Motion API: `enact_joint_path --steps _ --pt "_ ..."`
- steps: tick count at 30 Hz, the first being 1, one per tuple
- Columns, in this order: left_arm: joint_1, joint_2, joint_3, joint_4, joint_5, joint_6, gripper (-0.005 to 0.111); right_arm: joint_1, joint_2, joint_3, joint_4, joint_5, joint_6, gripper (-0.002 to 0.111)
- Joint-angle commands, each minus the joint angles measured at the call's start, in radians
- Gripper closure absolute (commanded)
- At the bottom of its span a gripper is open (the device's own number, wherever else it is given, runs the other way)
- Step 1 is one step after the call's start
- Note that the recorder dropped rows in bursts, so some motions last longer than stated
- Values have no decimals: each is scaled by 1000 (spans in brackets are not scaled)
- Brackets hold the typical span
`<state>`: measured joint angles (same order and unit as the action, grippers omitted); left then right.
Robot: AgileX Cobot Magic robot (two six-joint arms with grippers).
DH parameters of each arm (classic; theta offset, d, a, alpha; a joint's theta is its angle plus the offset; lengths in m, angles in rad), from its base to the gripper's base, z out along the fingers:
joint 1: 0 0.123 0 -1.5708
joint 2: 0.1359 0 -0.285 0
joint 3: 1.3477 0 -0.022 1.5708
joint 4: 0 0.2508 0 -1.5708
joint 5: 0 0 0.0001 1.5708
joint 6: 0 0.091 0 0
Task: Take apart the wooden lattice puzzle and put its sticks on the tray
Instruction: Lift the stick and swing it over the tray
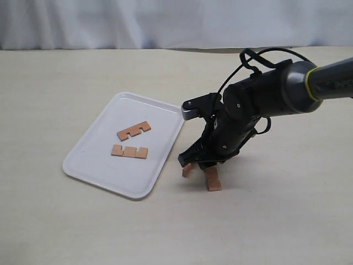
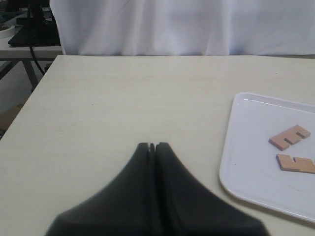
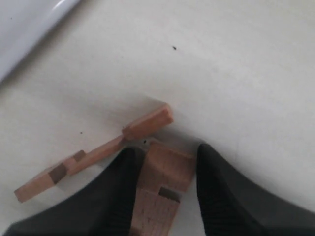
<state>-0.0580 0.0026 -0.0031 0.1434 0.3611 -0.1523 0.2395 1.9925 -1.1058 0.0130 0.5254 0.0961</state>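
two reddish notched sticks, flat on tray

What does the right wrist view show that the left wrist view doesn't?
Right wrist only: the right gripper, its fingers either side of one stick, with a second stick next to it on the table. Left wrist only: the shut left gripper and two sticks lying on the tray. Both: a part of the tray and the table.
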Motion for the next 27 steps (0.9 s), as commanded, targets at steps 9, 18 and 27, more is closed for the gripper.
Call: enact_joint_path --steps 9,18,27 --pt "-8 -3 3 2 -6 1 107 -6 -102 2 -85 3 0 104" --pt "-8 -3 3 2 -6 1 107 -4 -192 2 -119 -4 0 104" --pt "-8 -3 3 2 -6 1 107 105 -193 0 -99 -15 -11 104"
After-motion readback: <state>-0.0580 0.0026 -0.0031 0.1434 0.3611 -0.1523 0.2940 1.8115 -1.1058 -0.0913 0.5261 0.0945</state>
